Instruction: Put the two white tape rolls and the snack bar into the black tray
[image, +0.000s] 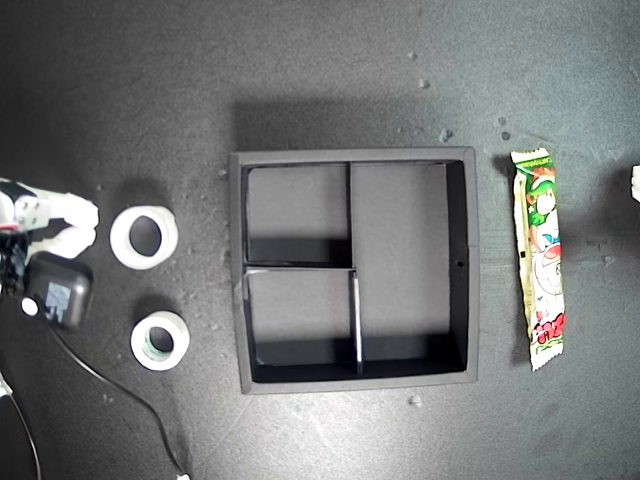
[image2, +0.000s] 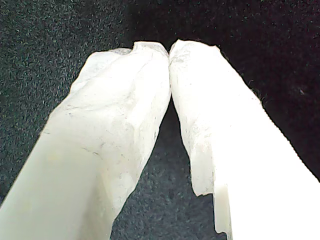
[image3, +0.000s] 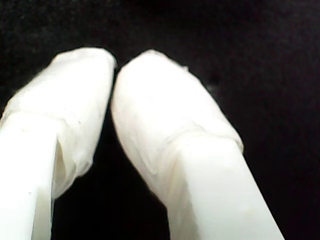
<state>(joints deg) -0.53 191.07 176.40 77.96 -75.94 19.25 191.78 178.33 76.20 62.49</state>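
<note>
Counting now: two white tape rolls, a larger tape roll (image: 144, 237) and a smaller tape roll (image: 160, 340) with a greenish core. One snack bar (image: 540, 259). One black tray (image: 474, 268), three compartments inside it, two small and one long. One arm (image: 45, 250) plainly seen in the exterior view.
</note>
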